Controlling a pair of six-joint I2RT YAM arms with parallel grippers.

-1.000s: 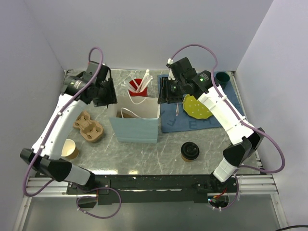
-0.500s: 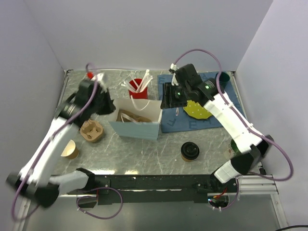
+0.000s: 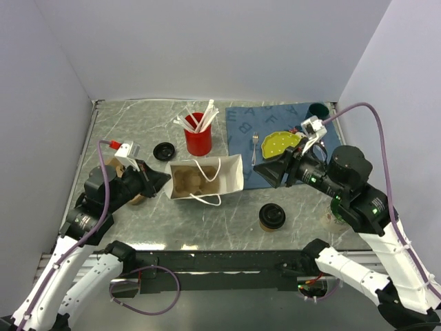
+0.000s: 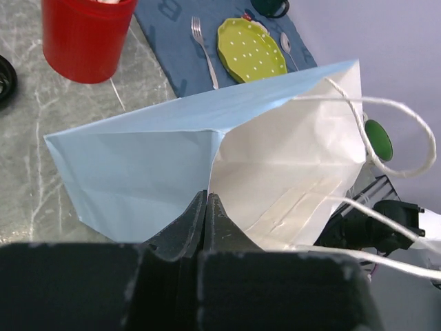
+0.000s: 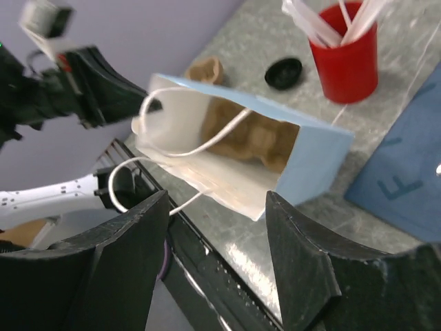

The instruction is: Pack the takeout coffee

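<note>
Probably a lab test cell (bare partition walls (image 3: pixel 207 48), marble-look table (image 3: pixel 138 124)).

Light is bright, even and diffuse, coming from overhead. The top view is sharp, with only soft, short shadows on the table (image 3: pixel 227 210) beside the bag (image 3: pixel 207 178) and under the arms. In the left wrist view the left gripper (image 4: pixel 207 207) is a dark, soft-focus mass, while the bag is crisp and its white inside nearly washed out. In the right wrist view the right gripper (image 5: pixel 217 203) is black and blurred, the table shows pale glare, and the upper left corner is smeared.
</note>
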